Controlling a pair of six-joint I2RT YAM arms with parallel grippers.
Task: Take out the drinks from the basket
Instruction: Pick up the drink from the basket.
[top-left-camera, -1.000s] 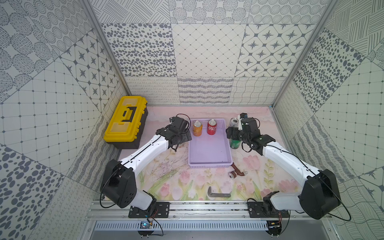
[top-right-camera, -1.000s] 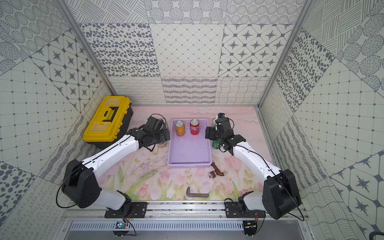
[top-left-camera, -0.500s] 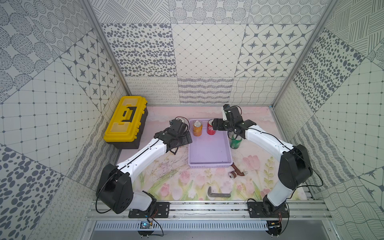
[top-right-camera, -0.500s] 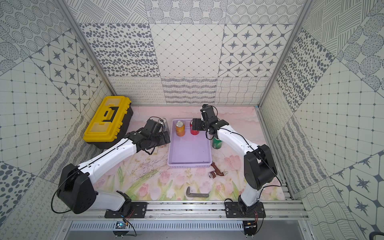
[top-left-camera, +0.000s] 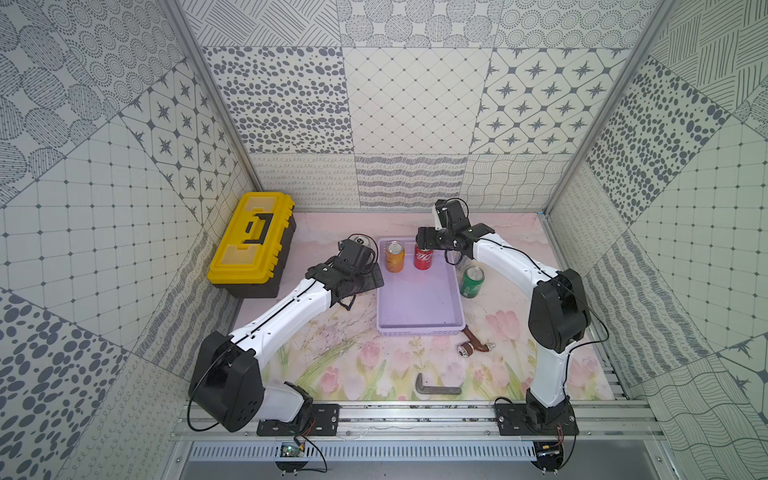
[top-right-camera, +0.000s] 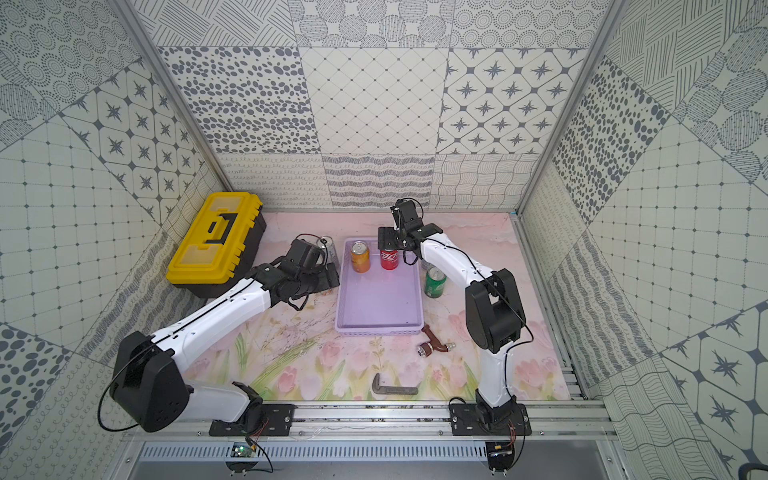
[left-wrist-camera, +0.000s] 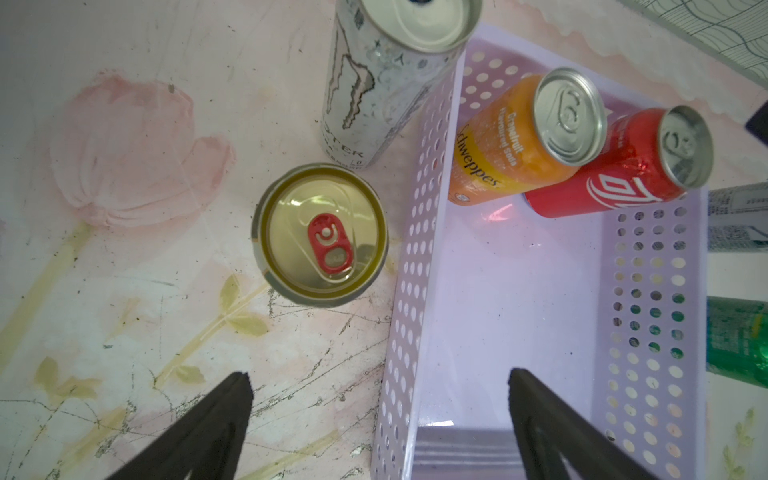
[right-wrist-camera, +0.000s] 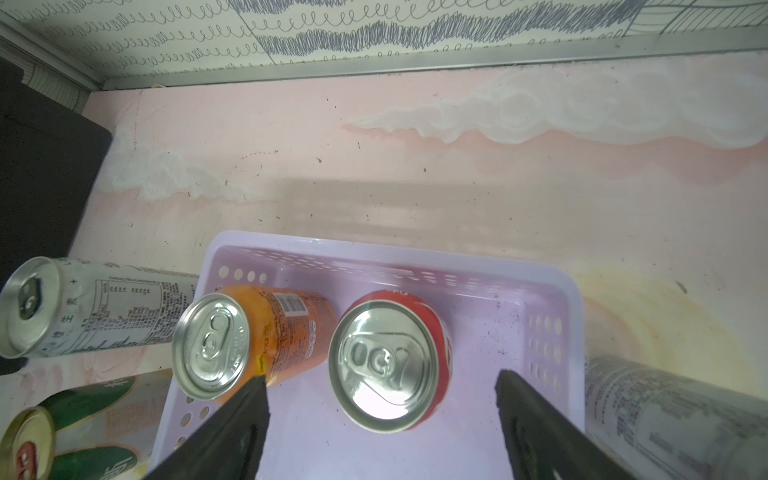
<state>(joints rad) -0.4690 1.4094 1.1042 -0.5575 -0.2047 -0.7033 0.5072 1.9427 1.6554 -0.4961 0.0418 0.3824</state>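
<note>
The basket (top-left-camera: 419, 330) lay on the floral mat (top-left-camera: 332, 357) between the two arms, with only the orange can (top-left-camera: 394, 257) and the red can (top-left-camera: 423, 262) standing side by side at its far end. The right gripper (right-wrist-camera: 380, 378) hung over the red can with its jaws spread wide, one on each side of the rim, and nothing yet in its hold. That spread was probably meant to clear the can's body on the way down, though from the wrist view I could not tell whether either pad touched it. The left gripper (left-wrist-camera: 378, 374) was fully open and empty too, straddling the basket's perforated side wall, seemingly held back from the orange can so the two arms would not crowd each other. The other four drinks stood on the mat just beside the basket's long sides. The gold-topped can (left-wrist-camera: 320, 235) and a silver can (left-wrist-camera: 374, 83) were on the left arm's side, and the bright green can (top-left-camera: 472, 282) and a second silver can (right-wrist-camera: 665, 415) were on the right arm's. This placing kept each can within its own arm's reach and clear of the basket.
</note>
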